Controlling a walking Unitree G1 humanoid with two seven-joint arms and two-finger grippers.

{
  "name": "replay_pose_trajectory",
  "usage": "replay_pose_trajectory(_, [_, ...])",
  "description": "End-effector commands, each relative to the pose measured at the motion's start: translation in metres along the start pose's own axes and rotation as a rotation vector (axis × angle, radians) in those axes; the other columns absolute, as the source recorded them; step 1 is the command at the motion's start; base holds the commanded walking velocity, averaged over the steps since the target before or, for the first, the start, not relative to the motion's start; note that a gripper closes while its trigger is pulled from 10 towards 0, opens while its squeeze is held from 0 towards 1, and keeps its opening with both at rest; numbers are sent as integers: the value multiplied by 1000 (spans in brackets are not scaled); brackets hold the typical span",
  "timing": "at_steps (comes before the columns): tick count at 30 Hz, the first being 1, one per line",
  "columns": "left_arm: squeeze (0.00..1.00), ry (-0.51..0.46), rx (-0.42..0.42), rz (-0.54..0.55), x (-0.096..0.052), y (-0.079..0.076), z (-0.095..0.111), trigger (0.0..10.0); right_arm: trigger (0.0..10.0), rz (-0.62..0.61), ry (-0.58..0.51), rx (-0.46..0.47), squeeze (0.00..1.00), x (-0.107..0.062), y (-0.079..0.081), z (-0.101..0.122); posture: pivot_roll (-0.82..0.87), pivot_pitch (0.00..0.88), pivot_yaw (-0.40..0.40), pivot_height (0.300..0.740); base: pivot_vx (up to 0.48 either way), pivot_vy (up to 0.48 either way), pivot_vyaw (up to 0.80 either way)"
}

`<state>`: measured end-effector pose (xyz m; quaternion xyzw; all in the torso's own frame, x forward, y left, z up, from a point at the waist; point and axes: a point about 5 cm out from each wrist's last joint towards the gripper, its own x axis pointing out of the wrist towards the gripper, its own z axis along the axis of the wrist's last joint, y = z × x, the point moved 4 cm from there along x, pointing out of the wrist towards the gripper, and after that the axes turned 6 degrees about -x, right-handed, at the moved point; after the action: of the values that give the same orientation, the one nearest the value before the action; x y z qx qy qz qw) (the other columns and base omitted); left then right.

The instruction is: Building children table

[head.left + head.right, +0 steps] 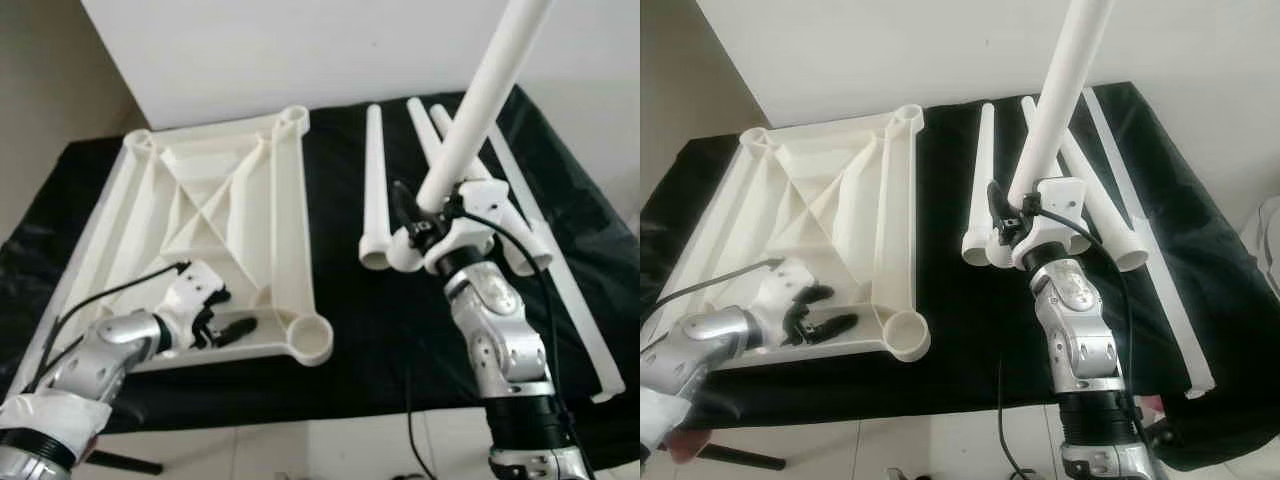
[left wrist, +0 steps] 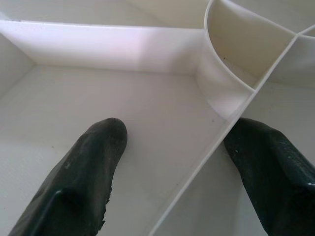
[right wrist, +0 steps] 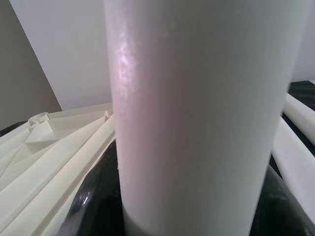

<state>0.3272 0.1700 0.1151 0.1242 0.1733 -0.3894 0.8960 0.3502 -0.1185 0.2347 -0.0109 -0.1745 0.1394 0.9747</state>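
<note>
Currently right gripper (image 1: 1032, 222) clamped on leg (image 1: 478, 105), held tilted above the black cloth (image 1: 360, 330) | left gripper (image 1: 222, 325) fingers apart astride a rib by near socket (image 1: 309, 338) of upturned top (image 1: 215, 215) | advice: brace top, bring leg upright over socket, seat squarely | spare legs (image 1: 374, 190) lie beside.

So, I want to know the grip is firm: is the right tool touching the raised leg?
Touching. In the right wrist view the leg stands pressed between the right tool's fingers, no gap.
</note>
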Motion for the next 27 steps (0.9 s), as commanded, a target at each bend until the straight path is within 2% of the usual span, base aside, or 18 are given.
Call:
replay_pose_trajectory(1, [0,19,-51,-62,-2,-6,-12,0,10000,17,-4,5,0,-2,5,0,-58,157,118,740,0,0,0])
replay_pose_trajectory(2, [0,19,-51,-62,-2,-6,-12,0,10000,17,-4,5,0,-2,5,0,-58,157,118,740,0,0,0])
replay_pose_trajectory(3, [0,35,-29,-55,0,-6,-15,3843,10000,19,-4,8,0,-2,5,0,-57,157,117,740,0,0,0])
replay_pose_trajectory(4, [0,43,-22,-49,0,-6,-16,3843,10000,19,-4,8,0,-2,5,0,-56,156,116,740,0,0,0])
replay_pose_trajectory(5, [0,32,-28,-59,0,-7,-15,5333,10000,22,-3,10,0,-2,5,0,-57,155,115,740,0,0,0])
replay_pose_trajectory(6, [0,18,-42,-63,0,-8,-14,0,10000,26,-3,10,0,-2,6,0,-57,155,115,740,0,0,0])
replay_pose_trajectory(10, [0,44,8,-73,1,-10,-16,0,10000,27,-3,9,0,-2,6,0,-55,157,115,740,0,0,0])
replay_pose_trajectory(11, [0,24,-8,-78,1,-10,-14,7686,10000,27,-3,10,0,-2,6,0,-55,157,117,740,0,0,0])
replay_pose_trajectory(12, [0,6,-34,-84,1,-11,-12,0,10000,27,-3,10,0,-2,7,0,-57,157,118,740,0,0,0])
replay_pose_trajectory(15, [0,25,-27,-30,5,-6,-12,0,10000,26,-4,12,0,-2,7,0,-55,154,119,740,0,0,0])
replay_pose_trajectory(16, [0,29,-13,-12,7,-5,-12,10000,10000,24,-4,13,0,-2,7,0,-56,154,120,740,0,0,0])
replay_pose_trajectory(25, [0,-45,-48,72,24,-6,1,10000,10000,18,-3,19,0,-3,8,-1,-55,152,121,740,0,0,0])
replay_pose_trajectory(27, [0,-86,-61,103,32,-7,10,10000,10000,17,-3,21,0,-3,8,-1,-52,151,121,740,0,0,0])
